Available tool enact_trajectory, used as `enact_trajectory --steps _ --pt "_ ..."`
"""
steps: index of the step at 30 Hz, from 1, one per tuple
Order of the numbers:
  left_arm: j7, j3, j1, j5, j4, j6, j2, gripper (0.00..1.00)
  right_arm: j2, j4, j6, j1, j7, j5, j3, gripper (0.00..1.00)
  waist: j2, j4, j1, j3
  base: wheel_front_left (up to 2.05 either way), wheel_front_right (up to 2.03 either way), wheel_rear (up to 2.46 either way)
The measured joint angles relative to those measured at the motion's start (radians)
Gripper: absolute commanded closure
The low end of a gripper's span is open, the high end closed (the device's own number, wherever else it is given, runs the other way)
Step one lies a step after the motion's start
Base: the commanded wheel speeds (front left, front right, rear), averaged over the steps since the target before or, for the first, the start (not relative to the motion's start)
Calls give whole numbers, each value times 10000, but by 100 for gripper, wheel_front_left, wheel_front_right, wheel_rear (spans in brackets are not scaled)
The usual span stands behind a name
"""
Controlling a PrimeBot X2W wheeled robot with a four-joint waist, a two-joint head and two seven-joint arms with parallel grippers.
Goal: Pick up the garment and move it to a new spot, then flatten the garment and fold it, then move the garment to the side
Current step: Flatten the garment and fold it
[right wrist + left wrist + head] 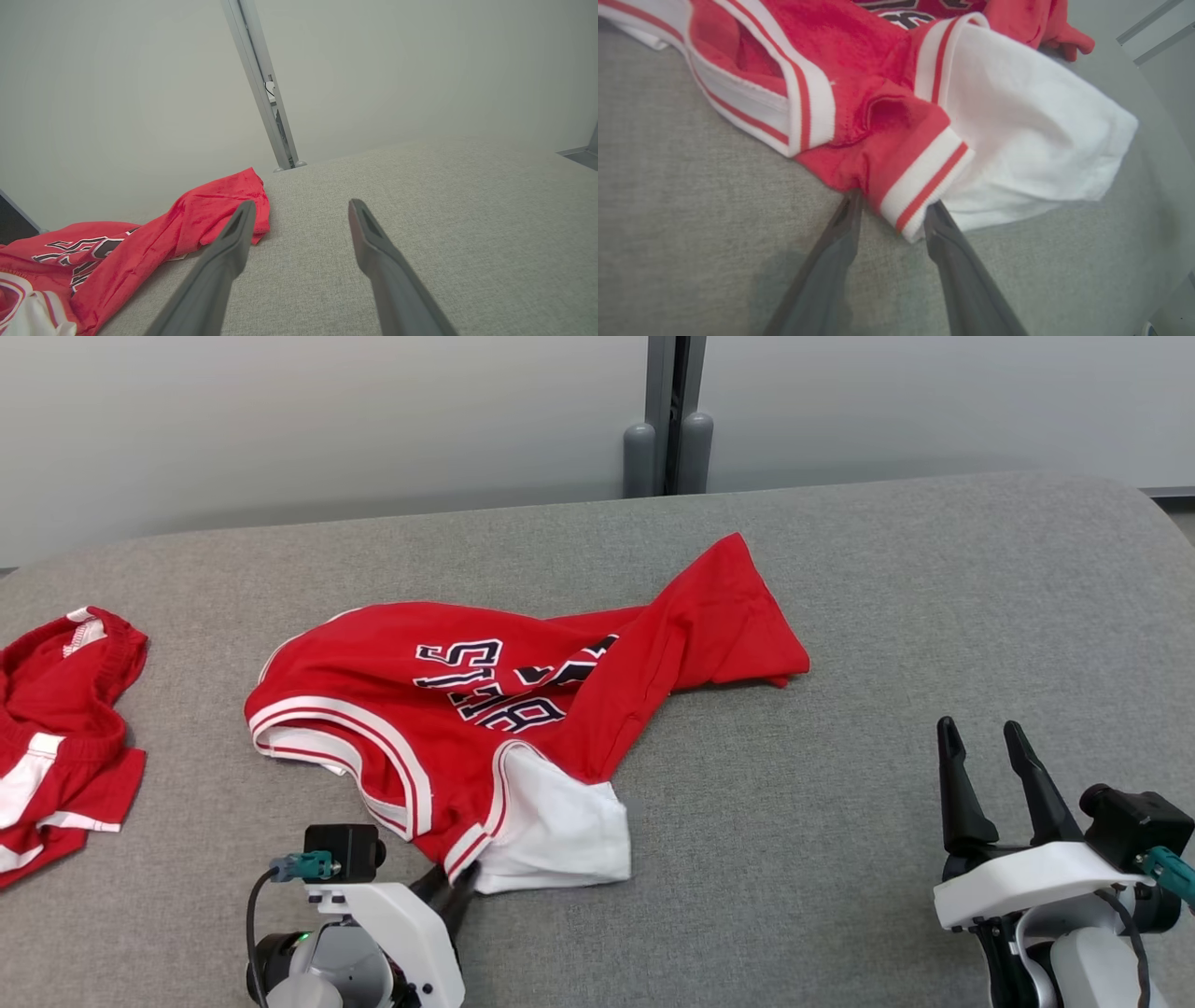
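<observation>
The garment point(523, 681) is a red jersey with white trim, black lettering and a white sleeve, lying crumpled in the middle of the grey table point(840, 821). My left gripper point(457, 887) is at its near edge. In the left wrist view, my left gripper point(893, 205) has its jaws apart on either side of the red-and-white striped hem of the garment point(859, 93), and the cloth lies between the tips. My right gripper point(980, 733) stands open and empty at the lower right, well clear of the cloth. In the right wrist view, my right gripper point(302, 207) points past the garment point(187, 219).
A second red-and-white piece of clothing point(56, 709) lies bunched at the table's left edge. A grey post point(667, 420) stands against the pale wall behind the table. Bare grey table stretches to the right of the jersey.
</observation>
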Motion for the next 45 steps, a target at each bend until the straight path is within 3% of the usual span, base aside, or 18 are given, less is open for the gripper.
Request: enact_trajectory --steps 9,16,24,25,26,27,28,34,45 --pt "-150 59 281 59 -819 86 382 100 -2 54 0 16 -29 -4 -65 0 0 262 0 -122 0 0 0" --pt "58 823 903 -161 -1716 476 1344 100 0 142 0 98 -31 -19 -31 0 0 595 0 -243 0 0 0" --pt "362 1313 851 -443 -1174 439 2130 100 4 347 0 72 117 -27 96 0 0 765 0 -333 0 0 0" --pt "349 1344 830 -441 -1057 441 2180 98 2 349 0 67 142 -44 88 0 0 757 0 -328 0 0 0" --pt "318 1375 820 -439 -926 445 2217 80 0 357 0 63 199 -67 81 0 0 748 0 -322 0 0 0" --pt "282 1381 802 -435 -800 447 2236 51 2 359 0 62 207 -102 69 0 0 736 0 -317 0 0 0" --pt "244 1367 782 -420 -754 462 2224 0 2 360 0 61 215 -111 58 0 0 725 0 -312 0 0 0" --pt "15 1289 732 -422 -798 543 2004 0 2 364 0 62 282 -128 31 0 0 685 0 -312 0 0 0" --pt "-1011 1438 1327 341 -2334 1348 2326 0 4 366 0 107 267 -105 50 0 0 904 0 -423 0 0 0"
